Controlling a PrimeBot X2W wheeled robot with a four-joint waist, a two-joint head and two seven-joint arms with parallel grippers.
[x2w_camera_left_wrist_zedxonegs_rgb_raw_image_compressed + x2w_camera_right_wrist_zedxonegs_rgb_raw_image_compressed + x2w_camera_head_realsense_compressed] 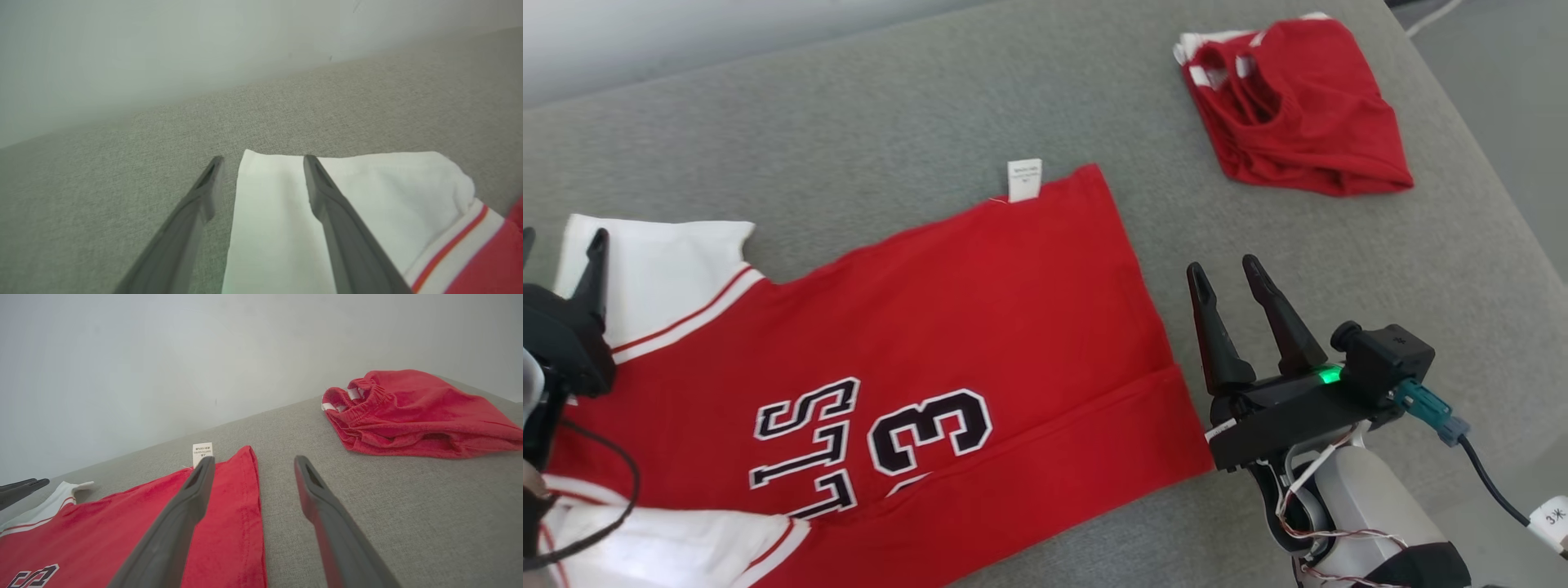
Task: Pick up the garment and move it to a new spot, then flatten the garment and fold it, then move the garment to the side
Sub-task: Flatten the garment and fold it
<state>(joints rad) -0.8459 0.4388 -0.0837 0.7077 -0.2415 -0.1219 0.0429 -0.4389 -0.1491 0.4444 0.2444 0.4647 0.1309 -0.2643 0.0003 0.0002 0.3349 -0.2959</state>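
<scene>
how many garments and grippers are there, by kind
jersey: 1
shorts: 1
grippers: 2 (left gripper, right gripper)
total: 4

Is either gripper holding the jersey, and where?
Nothing held. Left gripper is open over the white sleeve; right gripper is open by the jersey hem.

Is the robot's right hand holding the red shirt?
No, the right gripper is open beside the shirt, with nothing between its fingers.
</scene>
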